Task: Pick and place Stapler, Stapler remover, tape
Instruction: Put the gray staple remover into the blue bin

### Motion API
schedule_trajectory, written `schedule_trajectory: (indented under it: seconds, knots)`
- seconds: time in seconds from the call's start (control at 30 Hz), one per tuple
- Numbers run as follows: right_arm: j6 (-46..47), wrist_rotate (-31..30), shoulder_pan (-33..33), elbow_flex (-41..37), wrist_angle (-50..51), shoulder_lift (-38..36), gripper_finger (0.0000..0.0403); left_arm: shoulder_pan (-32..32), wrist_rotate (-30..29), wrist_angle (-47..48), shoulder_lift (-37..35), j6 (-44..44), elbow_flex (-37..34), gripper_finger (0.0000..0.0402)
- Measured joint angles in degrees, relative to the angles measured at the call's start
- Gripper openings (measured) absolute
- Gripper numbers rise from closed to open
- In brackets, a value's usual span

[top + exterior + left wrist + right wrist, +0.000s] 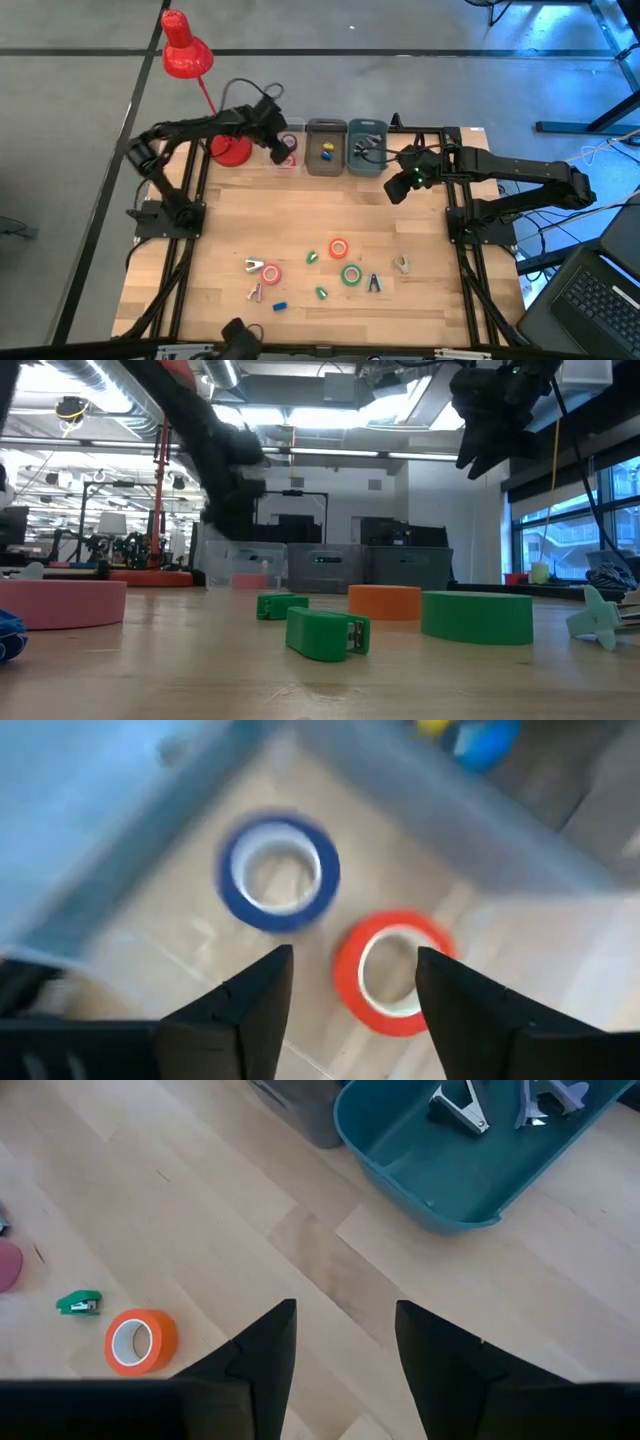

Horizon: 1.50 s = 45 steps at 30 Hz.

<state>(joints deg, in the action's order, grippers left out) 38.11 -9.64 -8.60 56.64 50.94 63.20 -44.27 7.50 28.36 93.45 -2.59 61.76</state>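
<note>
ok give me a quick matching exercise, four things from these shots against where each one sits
Things:
1. blue tape roll
2. staple removers
3. orange tape roll
4. red desk lamp

Places:
a. in the teal bin
b. on the bare wooden table, beside a small green stapler
c. near the table's far left corner
d. in the clear bin under the left gripper, beside a red roll

Pairs: 1-d, 2-a, 3-b, 4-c

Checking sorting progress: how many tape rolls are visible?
5. In the clear bin: blue roll, red roll. On the table: pink roll, orange roll, green roll. Others may be hidden.
</note>
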Motion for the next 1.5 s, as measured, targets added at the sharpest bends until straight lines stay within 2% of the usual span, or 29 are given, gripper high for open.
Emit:
schedule_trajectory:
  seconds: [0.13, 0.27, 0.37, 0.47, 0.53, 0.67, 0.77, 0.9, 1.0, 1.13, 1.3, 1.4, 1.5]
  knots:
    - [-0.1, -0.5, 0.0, 0.0, -0.1, 0.0, 0.0174, -0.7, 2.4, -0.2, -10.2, 7.0, 0.0, 0.0204]
    - [0.8, -0.3, 0.0, 0.0, -0.1, 0.0, 0.0174, 1.0, 10.1, -0.3, -20.4, 13.9, 0.0, 0.0205]
    - [2.5, 1.6, 0.0, 0.0, 0.4, 0.0, 0.0174, 5.2, 13.5, -0.2, -26.3, 17.4, 0.0, 0.0205]
    - [5.2, 3.9, 1.3, 0.0, 1.6, 0.0, 0.0174, 11.8, 12.9, -0.5, -30.7, 19.3, -0.6, 0.0205]
    - [7.5, 4.1, 3.3, 0.0, 2.6, 0.0, 0.0174, 17.1, 9.7, -0.3, -32.9, 20.3, -2.1, 0.0205]
    - [15.0, 4.0, 9.2, 0.0, 6.8, 0.0, 0.0174, 28.5, -0.4, -2.2, -35.9, 25.4, -7.2, 0.0205]
    - [22.9, 1.5, 15.8, 0.0, 9.4, 0.0, 0.0174, 36.6, -6.5, -10.2, -37.3, 30.1, -13.0, 0.0205]
    - [33.8, -4.5, 26.5, 0.0, 10.4, 0.1, 0.0174, 46.1, -11.5, -24.0, -38.4, 33.0, -20.8, 0.0203]
    - [41.9, -8.6, 34.3, 0.0, 10.3, 0.7, 0.0174, 51.3, -15.7, -28.3, -39.1, 33.2, -24.2, 0.0196]
    - [52.4, -9.5, 43.3, -1.6, 9.4, 3.4, 0.0174, 55.6, -21.6, -27.6, -41.8, 33.4, -26.8, 0.0185]
    - [66.9, -5.9, 52.9, -7.7, 2.2, 8.2, 0.0174, 57.5, -28.9, -20.4, -47.2, 34.4, -27.8, 0.0170]
    - [74.2, -7.0, 56.0, -10.6, -1.4, 11.0, 0.0174, 57.2, -32.9, -18.0, -50.0, 33.6, -27.8, 0.0164]
    - [77.0, -7.0, 56.8, -12.3, -2.4, 13.5, 0.0174, 56.8, -37.4, -18.0, -52.0, 30.0, -27.8, 0.0160]
